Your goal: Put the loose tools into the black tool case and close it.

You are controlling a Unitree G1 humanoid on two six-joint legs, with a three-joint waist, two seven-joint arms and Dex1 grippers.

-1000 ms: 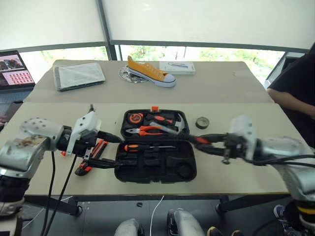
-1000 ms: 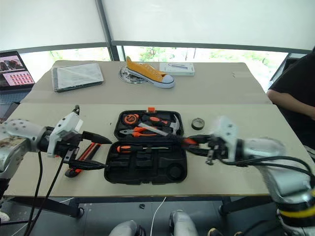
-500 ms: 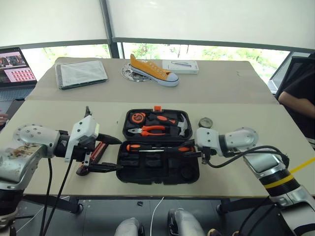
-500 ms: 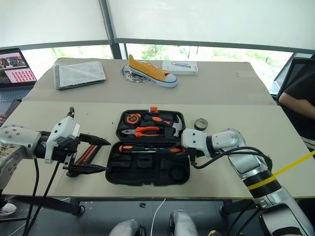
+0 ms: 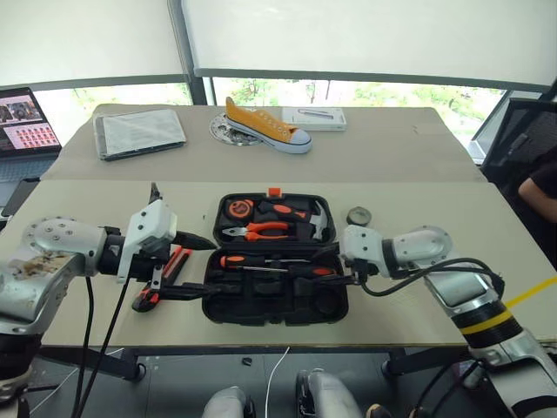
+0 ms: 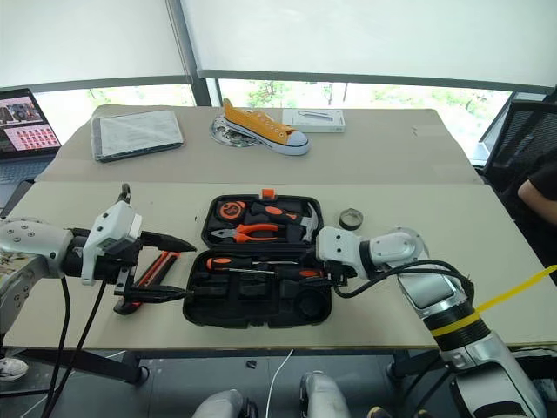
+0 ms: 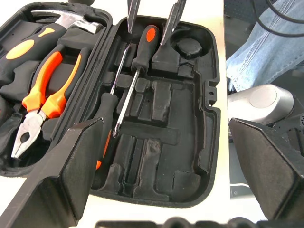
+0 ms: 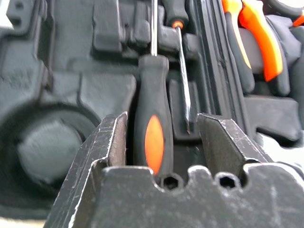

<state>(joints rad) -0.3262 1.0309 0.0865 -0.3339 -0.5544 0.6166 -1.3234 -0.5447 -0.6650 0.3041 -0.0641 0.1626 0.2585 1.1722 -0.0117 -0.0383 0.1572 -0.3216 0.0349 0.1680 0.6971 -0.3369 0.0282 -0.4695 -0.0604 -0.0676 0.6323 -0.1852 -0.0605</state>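
The black tool case point(image 5: 261, 305) lies open in the middle of the table. Pliers, a hammer and a tape measure fill its far half. One black-and-orange screwdriver point(image 5: 248, 259) lies in the near half. A second screwdriver point(image 8: 152, 133) lies beside it between the fingers of my right gripper point(image 5: 333, 266), which is open with gaps on both sides of the handle. My left gripper point(image 5: 207, 268) hangs open at the case's left edge, holding nothing. Under it on the table lies a black-and-orange tool point(image 5: 158, 283), apparently the utility knife. The tape roll point(image 5: 359, 215) sits right of the case.
At the back of the table are a yellow sneaker point(image 5: 265, 126), a grey folder point(image 5: 139, 132) and a white box point(image 5: 313, 117). A laptop point(image 5: 24, 117) stands at the far left. A person point(image 5: 541, 187) sits at the right edge.
My right gripper has moved left and down over the case's near half and opened; the screwdriver it carried now lies in the case. The left gripper has stayed put.
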